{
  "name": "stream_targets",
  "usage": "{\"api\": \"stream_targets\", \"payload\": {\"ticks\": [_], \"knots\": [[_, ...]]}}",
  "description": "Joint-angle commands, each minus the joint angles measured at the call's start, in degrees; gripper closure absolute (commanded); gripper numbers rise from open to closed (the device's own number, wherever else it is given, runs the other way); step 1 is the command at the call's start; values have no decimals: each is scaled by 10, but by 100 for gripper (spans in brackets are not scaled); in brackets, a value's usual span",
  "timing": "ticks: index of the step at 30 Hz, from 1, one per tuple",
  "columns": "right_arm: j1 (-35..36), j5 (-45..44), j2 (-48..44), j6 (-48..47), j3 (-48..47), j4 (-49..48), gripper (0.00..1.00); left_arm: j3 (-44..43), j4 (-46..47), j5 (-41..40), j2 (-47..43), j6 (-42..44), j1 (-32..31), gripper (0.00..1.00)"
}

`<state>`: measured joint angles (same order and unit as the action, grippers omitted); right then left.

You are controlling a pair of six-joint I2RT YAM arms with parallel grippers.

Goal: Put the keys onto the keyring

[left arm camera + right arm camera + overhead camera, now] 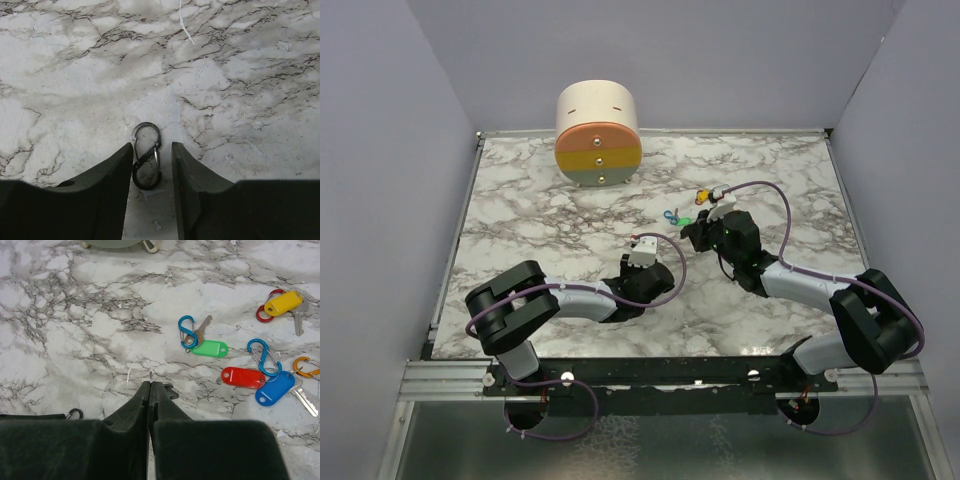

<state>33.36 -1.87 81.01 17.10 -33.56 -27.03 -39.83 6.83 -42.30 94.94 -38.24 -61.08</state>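
Note:
The keys lie on the marble ahead of my right gripper (150, 383): a green-tagged key (209, 348) on a blue clip, a red tag (243, 377), a blue-tagged key (274, 388) by another blue clip, and a yellow-tagged key (283, 303) on a red ring. The right jaws are shut on a thin metal edge (151, 374) that pokes out of the tips, apparently a key seen edge-on. My left gripper (152, 147) is open low over the table. A black S-shaped clip (146, 156) lies flat between its fingers, close to the left one.
A round tan box (598, 135) with orange, yellow and grey bands stands at the back of the marble table (520, 230). An orange clip (306, 367) lies at the right of the key cluster. Grey walls close in both sides.

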Motion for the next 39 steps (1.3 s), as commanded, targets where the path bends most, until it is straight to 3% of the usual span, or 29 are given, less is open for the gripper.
{"api": "stream_targets", "payload": {"ticks": [1, 16, 26, 39], "knots": [[-1, 1, -11, -6, -10, -4, 99, 10, -34, 35, 6, -10, 2, 64], [-2, 0, -9, -5, -11, -5, 99, 5, -34, 39, 10, -6, 4, 100], [-1, 19, 0, -17, -16, -4, 99, -1, -37, 45, -23, 32, 11, 100], [7, 143, 44, -69, -29, -29, 99, -1, -12, 114, -131, 135, 72, 100]]}}
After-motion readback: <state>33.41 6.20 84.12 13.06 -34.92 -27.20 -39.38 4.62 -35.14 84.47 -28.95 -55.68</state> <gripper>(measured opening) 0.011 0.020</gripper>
